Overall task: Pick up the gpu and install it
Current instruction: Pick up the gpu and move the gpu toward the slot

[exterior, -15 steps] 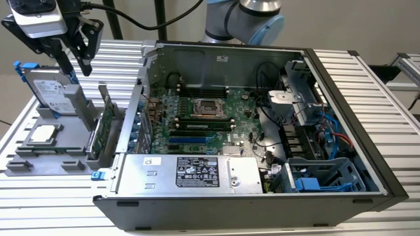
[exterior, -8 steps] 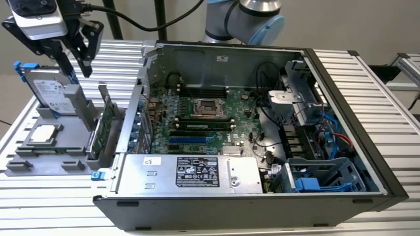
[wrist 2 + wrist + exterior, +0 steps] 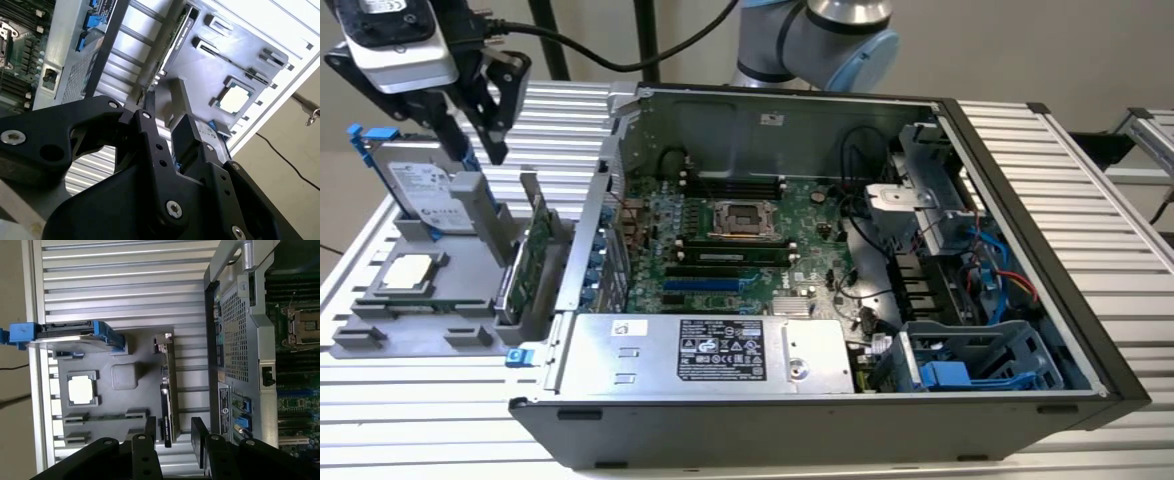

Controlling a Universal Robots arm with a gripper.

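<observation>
Pincer (image 3: 476, 152), wide and empty, hangs above the gpu (image 3: 534, 262), upright in its grey tray (image 3: 414, 345); pickup and installation not yet done.

I see an open computer case (image 3: 787, 432), its motherboard (image 3: 720, 262) bare, a silver power supply (image 3: 707, 352) along its near wall. At the exterior view's left, a grey tray (image 3: 400, 345) holds an upright blue-framed hard drive (image 3: 427, 188) and a flat processor chip (image 3: 407, 272).

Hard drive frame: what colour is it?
Blue; the hard drive frame shows best in the first wrist view.
</observation>
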